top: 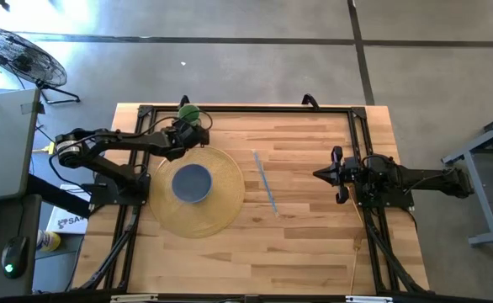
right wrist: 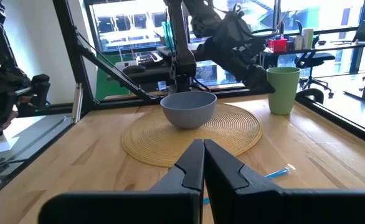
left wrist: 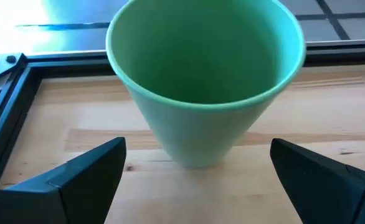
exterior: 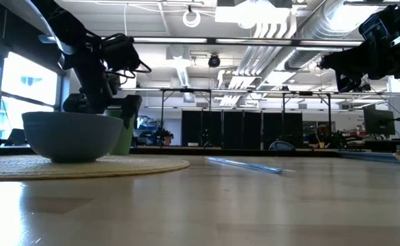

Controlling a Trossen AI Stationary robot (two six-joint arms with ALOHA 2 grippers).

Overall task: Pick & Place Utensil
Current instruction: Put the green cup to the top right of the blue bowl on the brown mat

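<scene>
A green cup (left wrist: 204,81) stands upright on the table near the far edge, also seen in the high view (top: 188,112) and the right wrist view (right wrist: 283,89). My left gripper (left wrist: 198,168) is open just short of the cup (exterior: 125,123), one finger on each side, touching nothing. A thin blue utensil (top: 264,181) lies flat on the wood at the table's middle, and its end (right wrist: 280,172) shows beyond my right gripper. My right gripper (right wrist: 203,163) is shut and hovers toward the table's right side (top: 335,174).
A blue-grey bowl (top: 192,183) sits on a round woven mat (top: 221,215) left of centre. A black frame rail (top: 246,109) runs along the far edge behind the cup. Bare wood lies between the utensil (exterior: 244,165) and the right arm.
</scene>
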